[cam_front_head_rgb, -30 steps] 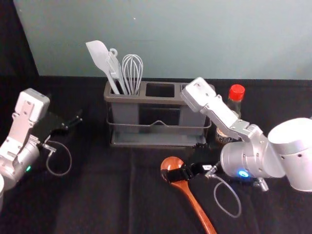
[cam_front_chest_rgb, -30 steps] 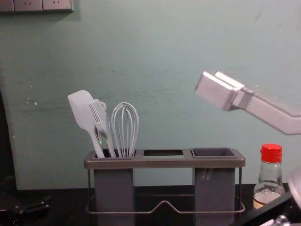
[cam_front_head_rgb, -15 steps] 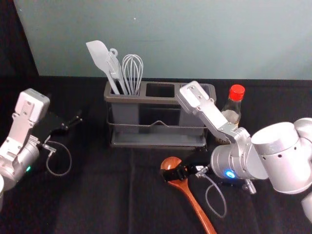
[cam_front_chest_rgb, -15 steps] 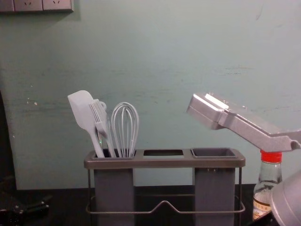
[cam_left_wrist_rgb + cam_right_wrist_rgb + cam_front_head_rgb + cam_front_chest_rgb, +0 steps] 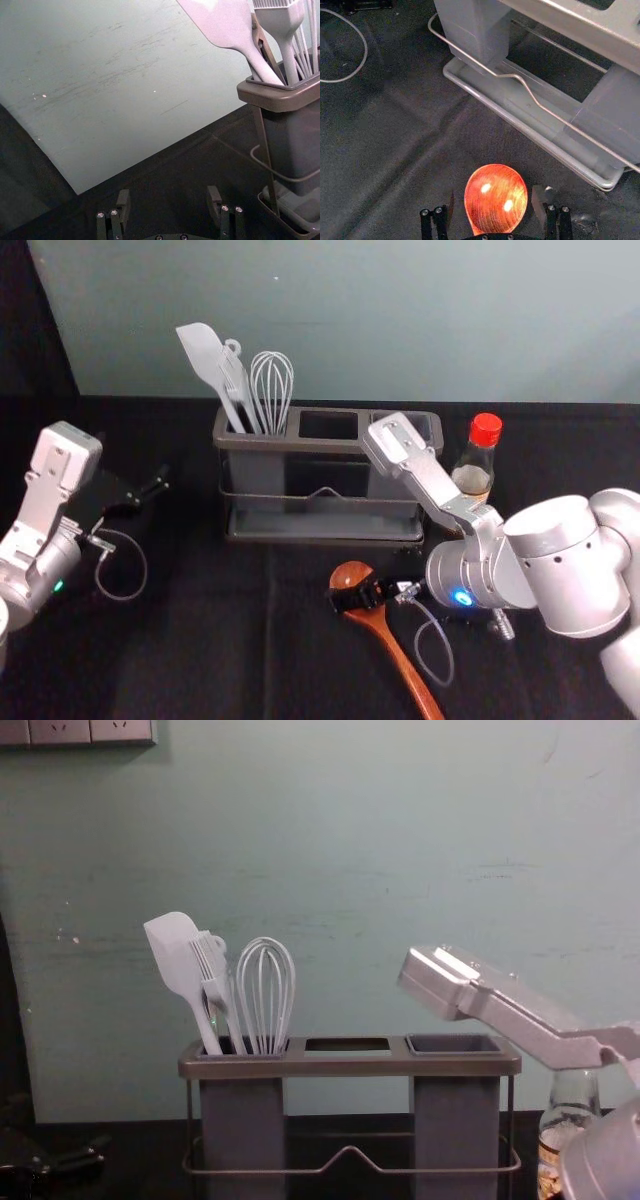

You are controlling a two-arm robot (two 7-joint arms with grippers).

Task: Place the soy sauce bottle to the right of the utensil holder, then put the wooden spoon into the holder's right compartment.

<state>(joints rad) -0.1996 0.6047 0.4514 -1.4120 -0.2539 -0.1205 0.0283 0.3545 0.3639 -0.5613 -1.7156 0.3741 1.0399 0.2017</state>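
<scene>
On the left, the left tool (image 5: 158, 485) is spread above the dark surface (image 5: 190, 640), apart from the utensil holder (image 5: 330, 446), whose left compartment carries a spatula (image 5: 203, 352), a brush (image 5: 235, 380) and a whisk (image 5: 272, 390). In front of the holder lies the wooden spoon (image 5: 402, 672), its bowl between the parted sides of the right tool (image 5: 340, 599). Just right of the holder, the soy sauce bottle (image 5: 474, 476) stands upright.

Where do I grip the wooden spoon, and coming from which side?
Probably the bowl of the wooden spoon, from above: it lies flat, bowl toward the holder, the open right gripper straddles the bowl, and the handle could enter first.
</scene>
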